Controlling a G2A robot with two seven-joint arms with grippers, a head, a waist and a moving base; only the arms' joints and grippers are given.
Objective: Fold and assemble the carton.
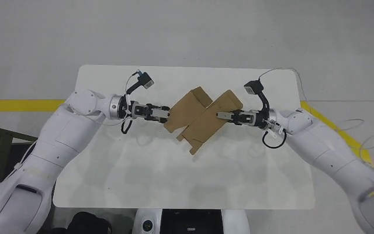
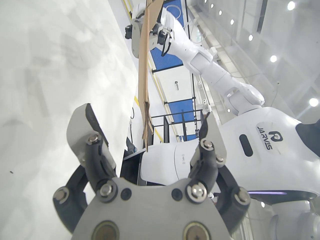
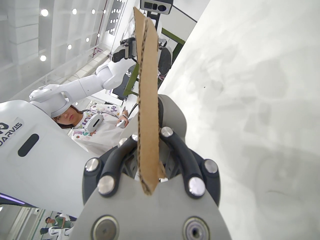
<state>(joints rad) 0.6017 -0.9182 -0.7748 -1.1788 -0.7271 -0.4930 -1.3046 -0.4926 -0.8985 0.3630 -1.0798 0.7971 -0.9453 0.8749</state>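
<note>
One carton point(image 1: 201, 121), one table point(image 1: 175, 175), and two tools: left tool point(image 1: 165, 114) and right tool point(image 1: 221, 115).

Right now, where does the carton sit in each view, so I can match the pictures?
Top view: carton over the middle of the table, between left tool and right tool.
Left wrist view: carton edge-on, ahead of the open left tool.
Right wrist view: carton edge-on, clamped in the right tool.
Shared landmark: the white table.
</note>
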